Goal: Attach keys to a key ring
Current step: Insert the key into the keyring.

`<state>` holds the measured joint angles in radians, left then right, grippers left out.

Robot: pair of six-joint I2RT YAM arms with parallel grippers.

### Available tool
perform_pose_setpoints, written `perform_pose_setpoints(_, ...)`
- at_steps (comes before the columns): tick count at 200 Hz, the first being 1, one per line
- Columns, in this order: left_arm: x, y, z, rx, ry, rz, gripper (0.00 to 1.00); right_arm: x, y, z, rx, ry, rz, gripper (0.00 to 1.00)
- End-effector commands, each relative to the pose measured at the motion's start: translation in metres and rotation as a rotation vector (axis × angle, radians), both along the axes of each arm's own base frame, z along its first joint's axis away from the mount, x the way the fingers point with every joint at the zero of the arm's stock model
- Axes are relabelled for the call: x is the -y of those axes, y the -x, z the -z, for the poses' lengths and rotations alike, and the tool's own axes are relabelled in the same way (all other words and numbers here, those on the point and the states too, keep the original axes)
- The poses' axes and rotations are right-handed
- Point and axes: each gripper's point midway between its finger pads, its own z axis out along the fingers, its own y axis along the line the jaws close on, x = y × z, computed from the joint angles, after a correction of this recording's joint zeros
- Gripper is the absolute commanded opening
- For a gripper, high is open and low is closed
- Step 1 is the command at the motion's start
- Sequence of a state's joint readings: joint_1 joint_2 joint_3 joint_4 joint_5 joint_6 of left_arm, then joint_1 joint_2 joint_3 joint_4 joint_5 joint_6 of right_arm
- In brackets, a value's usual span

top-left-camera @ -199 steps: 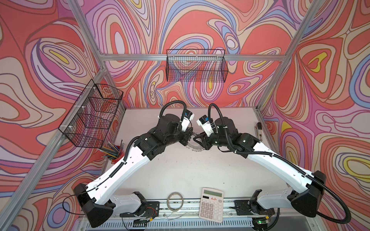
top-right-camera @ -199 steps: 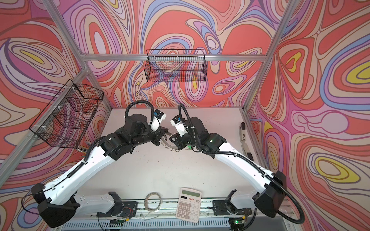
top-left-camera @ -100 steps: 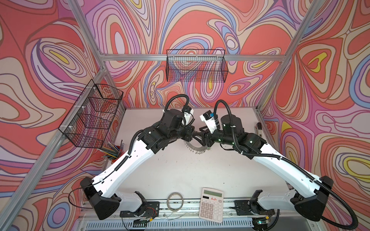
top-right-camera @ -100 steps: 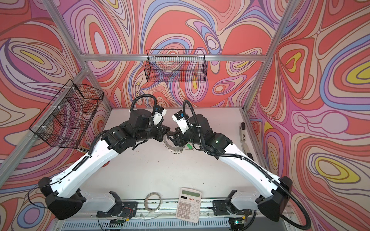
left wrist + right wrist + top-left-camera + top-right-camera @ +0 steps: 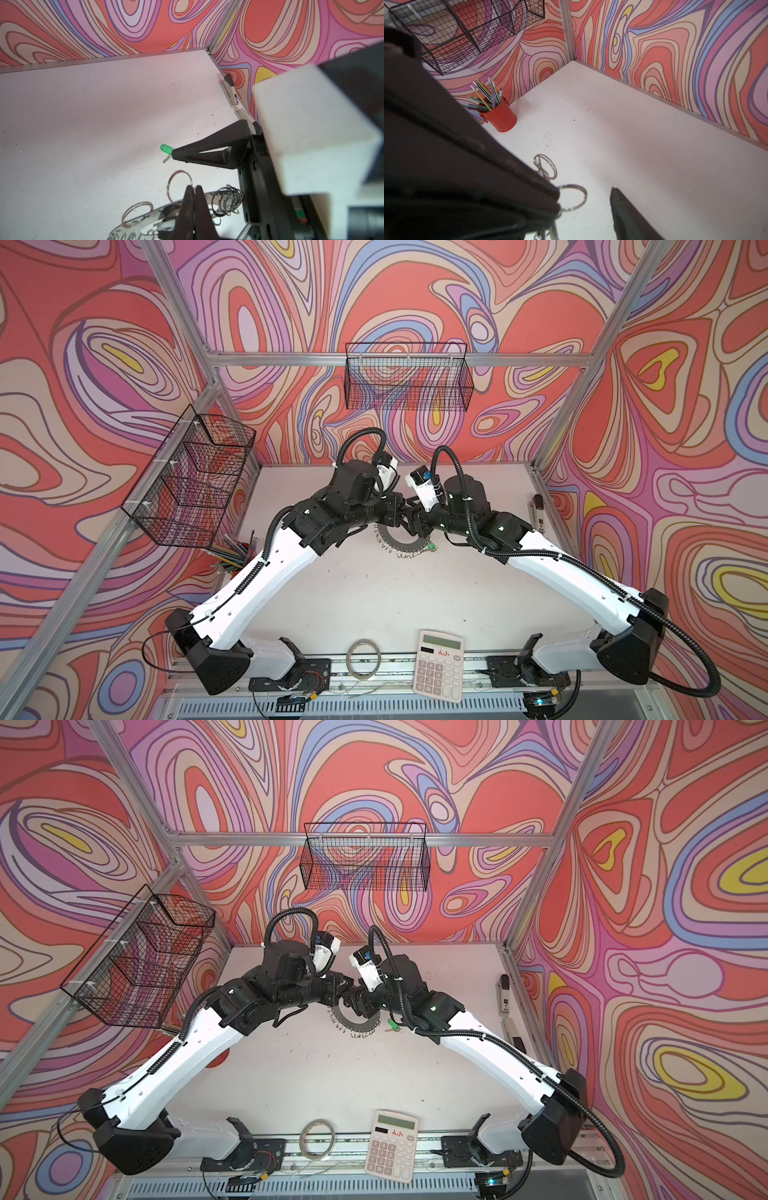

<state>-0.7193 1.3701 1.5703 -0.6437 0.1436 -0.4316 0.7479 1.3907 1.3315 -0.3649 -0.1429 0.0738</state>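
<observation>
The key ring (image 5: 401, 545) (image 5: 357, 1021), a grey disc fringed with wire clips, is held in the air over mid-table. My left gripper (image 5: 193, 188) (image 5: 398, 512) is shut on its shiny rim (image 5: 212, 199). My right gripper (image 5: 585, 197) (image 5: 415, 523) faces it, open, with one wire clip (image 5: 574, 197) showing between the fingers, not pinched. One key with a green tag (image 5: 166, 150) (image 5: 432, 547) (image 5: 390, 1025) lies on the table below the ring, at the tip of a right finger (image 5: 207, 154). Most of the ring is hidden under the grippers in both top views.
A calculator (image 5: 440, 664) and a thin tape-like hoop (image 5: 365, 657) lie at the front edge. A red cup of pencils (image 5: 500, 118) stands at the left wall. A marker pen lies along the right edge. Wire baskets (image 5: 191, 477) (image 5: 407, 381) hang on the walls.
Both wrists have risen and shifted a little toward the back wall. The right gripper's jaws have opened wider. The left gripper stays shut on the ring.
</observation>
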Motion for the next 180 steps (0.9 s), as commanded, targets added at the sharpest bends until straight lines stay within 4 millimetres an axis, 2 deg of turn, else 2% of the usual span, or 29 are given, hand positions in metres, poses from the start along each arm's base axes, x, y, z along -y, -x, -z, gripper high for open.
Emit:
perform_pose_setpoints(1, 0.004, 0.003, -0.016, -0.003, 0.057, 0.023, 0.0, 0.002, -0.011, -0.012, 0.054, 0.001, 0.05, 0.57)
perform_pose_setpoints(27, -0.004, 0.004, -0.016, -0.007, 0.034, 0.016, 0.0, 0.01, -0.013, -0.005, 0.048, 0.044, 0.083, 0.44)
perform_pose_setpoints(65, -0.007, 0.007, -0.018, -0.015, 0.04, 0.028, 0.0, 0.017, -0.014, -0.002, 0.058, 0.082, 0.103, 0.42)
perform_pose_setpoints(81, -0.006, 0.008, -0.016, -0.03, 0.033, 0.045, 0.0, 0.018, -0.014, -0.003, 0.06, 0.092, 0.105, 0.37)
perform_pose_setpoints(131, -0.004, 0.014, -0.013, -0.058, 0.016, 0.095, 0.0, 0.013, -0.008, -0.006, 0.053, 0.068, 0.067, 0.31)
perform_pose_setpoints(151, -0.005, 0.016, -0.015, -0.057, 0.008, 0.108, 0.0, 0.013, -0.006, -0.005, 0.047, 0.071, 0.06, 0.34)
perform_pose_setpoints(180, -0.007, 0.015, -0.012, -0.06, -0.014, 0.103, 0.0, 0.018, 0.0, -0.005, 0.038, 0.073, 0.059, 0.51)
